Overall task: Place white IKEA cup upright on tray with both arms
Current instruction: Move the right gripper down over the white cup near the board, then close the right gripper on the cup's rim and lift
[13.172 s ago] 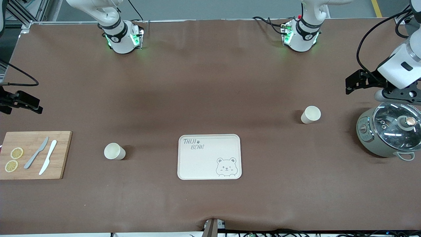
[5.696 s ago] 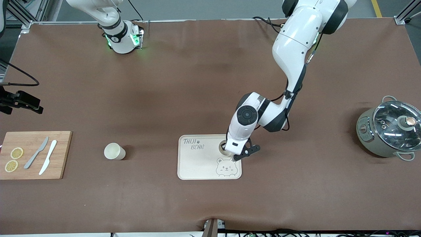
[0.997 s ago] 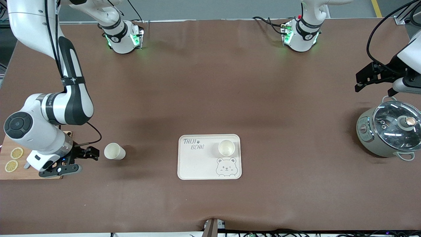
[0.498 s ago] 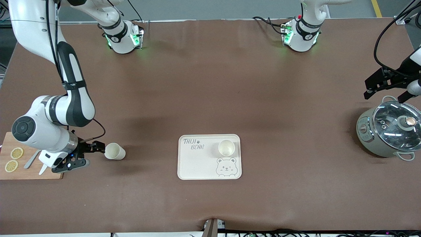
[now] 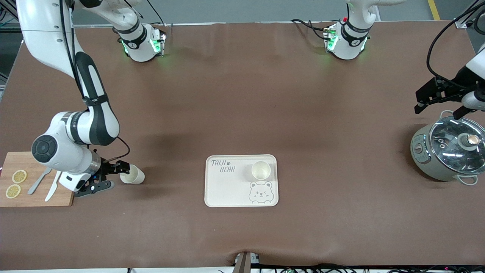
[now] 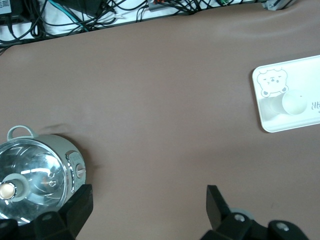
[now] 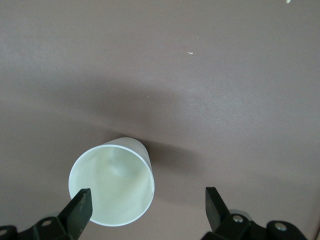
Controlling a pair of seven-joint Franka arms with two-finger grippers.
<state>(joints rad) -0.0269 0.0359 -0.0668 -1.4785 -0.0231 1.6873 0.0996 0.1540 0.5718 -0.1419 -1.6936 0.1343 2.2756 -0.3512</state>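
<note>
While one white cup (image 5: 260, 170) stands upright on the tray (image 5: 227, 189), both arms' jaws gape empty (wide).

One white cup (image 5: 261, 170) now stands upright on the tray (image 5: 227, 189), no longer out on the table near the pot (image 5: 447, 151). The left gripper (image 5: 439, 98), jaws spread, is back up over the table by that pot. The right gripper (image 5: 108, 177), jaws spread, now sits at the mouth of the second cup (image 5: 132, 176), which stands upright beside the cutting board (image 5: 22, 197).
</note>
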